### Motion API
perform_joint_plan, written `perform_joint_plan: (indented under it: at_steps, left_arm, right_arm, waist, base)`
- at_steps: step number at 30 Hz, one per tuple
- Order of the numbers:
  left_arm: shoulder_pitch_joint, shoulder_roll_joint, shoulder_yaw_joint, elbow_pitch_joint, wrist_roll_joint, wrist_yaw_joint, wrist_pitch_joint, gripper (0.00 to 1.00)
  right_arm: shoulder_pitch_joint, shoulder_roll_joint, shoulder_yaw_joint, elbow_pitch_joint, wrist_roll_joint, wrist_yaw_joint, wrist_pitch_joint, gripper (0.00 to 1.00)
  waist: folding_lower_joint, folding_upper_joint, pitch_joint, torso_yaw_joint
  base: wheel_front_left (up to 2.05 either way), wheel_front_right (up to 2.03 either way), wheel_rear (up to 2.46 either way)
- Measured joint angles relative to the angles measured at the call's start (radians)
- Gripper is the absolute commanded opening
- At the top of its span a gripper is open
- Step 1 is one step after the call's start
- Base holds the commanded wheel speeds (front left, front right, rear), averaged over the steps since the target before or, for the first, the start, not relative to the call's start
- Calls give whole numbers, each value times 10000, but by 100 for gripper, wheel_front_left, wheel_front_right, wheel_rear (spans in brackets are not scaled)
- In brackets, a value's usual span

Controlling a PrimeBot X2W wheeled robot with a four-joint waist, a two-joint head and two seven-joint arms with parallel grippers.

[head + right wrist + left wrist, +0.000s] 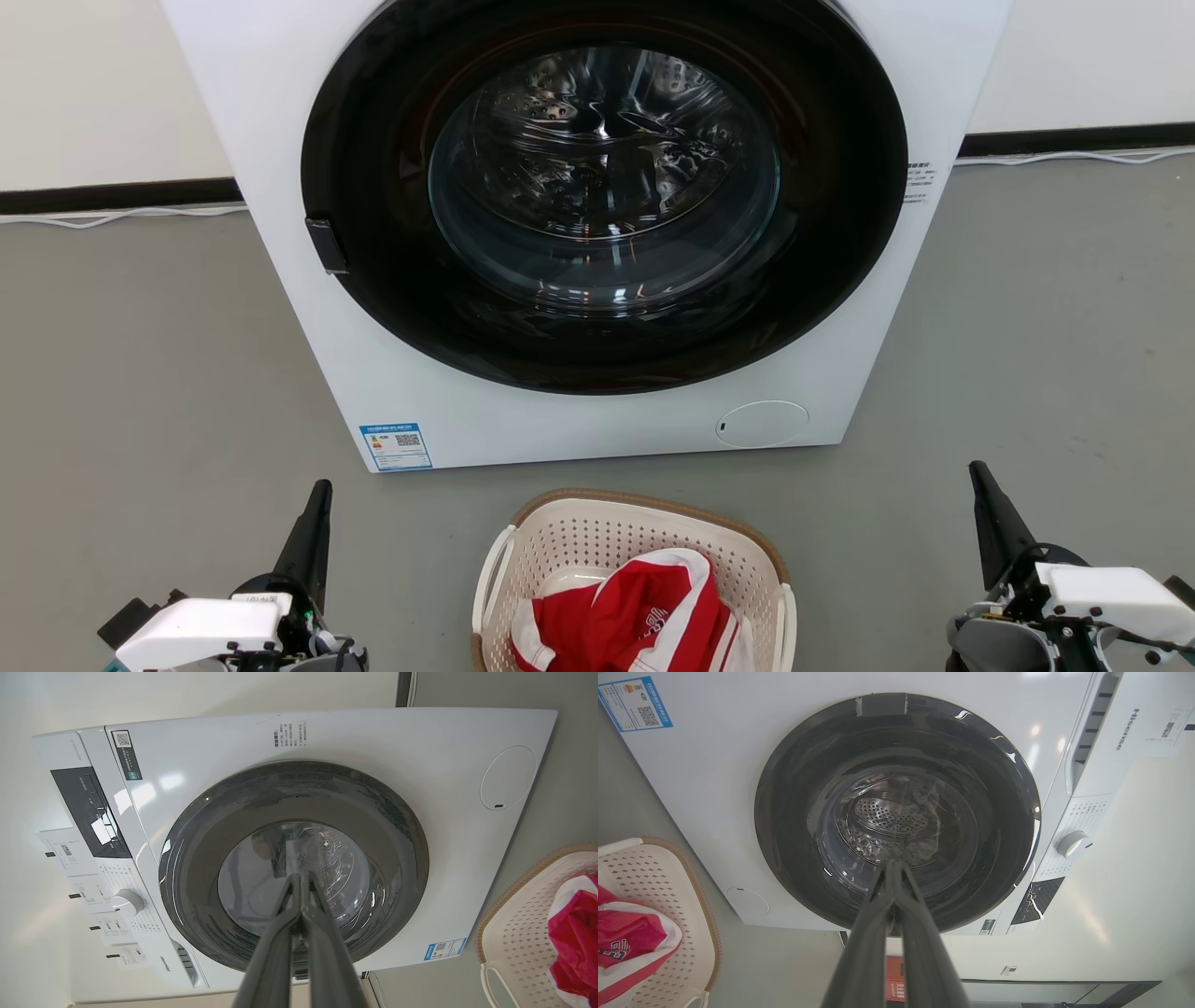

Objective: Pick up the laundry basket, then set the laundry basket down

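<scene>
Your laundry basket (597, 541) sits on the floor (140, 373) just in front of the washing machine (560, 425). It is low in the middle of the head view, between the two arms, with a red and white shirt (644, 616) heaped inside. The left gripper (321, 493) hangs out to the basket's left and the right gripper (977, 471) out to its right. Both are well apart from it, with fingers pressed together and holding nothing.

You are at the start of the pick-up, so the job now is the reach. Open both sets of fingers before you go down, not once you are at the rim. Aim each side at its own white handle (490, 569), left to left and right to right. Come in from outside so you do not shove the basket toward the machine.

Close on both handles at about the same time and lift level. A one-sided pull will likely tip it and spill the shirt. The plastic looks light and springy, so grip the handle itself, not the perforated wall. The near part of the basket is cut off at the bottom of the head view, so check each handle in the wrist views as you close in.
</scene>
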Motion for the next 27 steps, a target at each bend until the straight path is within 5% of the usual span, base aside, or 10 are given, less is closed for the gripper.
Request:
perform_joint_plan:
  at_steps: [27]
  left_arm:
    - [0,0,0,0,0,0,0,0]
  right_arm:
    - [0,0,0,0,0,0,0,0]
  waist:
    - [0,0,0,0]
  base:
    - [0,0,0]
